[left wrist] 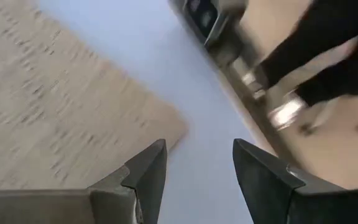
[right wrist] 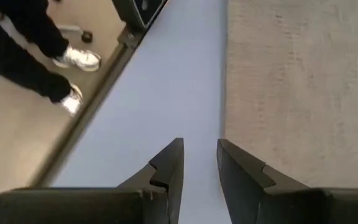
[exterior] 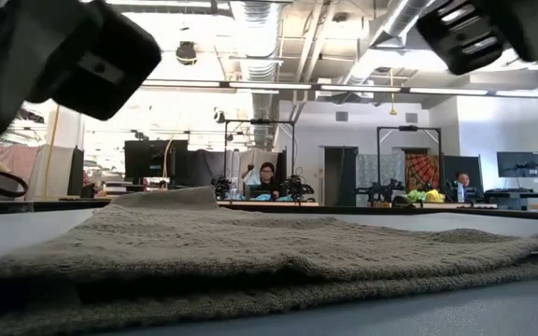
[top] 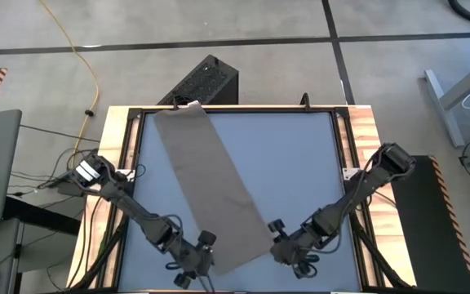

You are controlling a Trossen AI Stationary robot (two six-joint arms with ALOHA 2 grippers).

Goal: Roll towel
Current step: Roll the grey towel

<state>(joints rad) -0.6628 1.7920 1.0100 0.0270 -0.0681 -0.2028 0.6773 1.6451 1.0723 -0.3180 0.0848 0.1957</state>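
Between the left gripper and right gripper, both parted and empty, lies the towel, probably soft and limp; grip its near corners.

Evenly and brightly lit from ceiling strip lights glaring white in the low view, with soft faint shadows under the towel, motion blur across both wrist views, and near-lens arm parts out of focus.
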